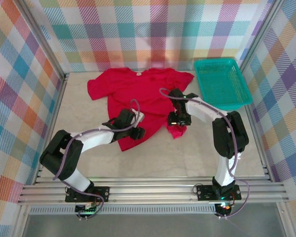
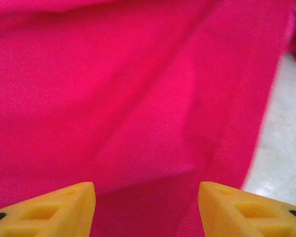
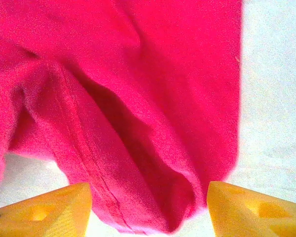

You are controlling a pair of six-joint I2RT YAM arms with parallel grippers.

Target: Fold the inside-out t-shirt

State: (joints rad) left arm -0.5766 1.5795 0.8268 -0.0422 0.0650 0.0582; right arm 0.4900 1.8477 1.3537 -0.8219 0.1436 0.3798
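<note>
one pale counter [image 1: 187, 158] lies before you, boxed in by plaid walls [image 1: 138, 29]. you have one red t-shirt [image 1: 133, 91] spread over its far middle and one teal basket [image 1: 222, 81] far right. two hands: left hand [image 2: 145, 197] wide above flat cloth, right hand [image 3: 148, 197] wide astride a bunched fold.

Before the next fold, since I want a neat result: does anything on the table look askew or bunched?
Yes. The plain bright red cloth t-shirt lies mostly spread, but its near right hem corner is crumpled into a lump at the right pincer, with a deep crease in the right wrist view. Nothing looks spilled or damaged.
</note>
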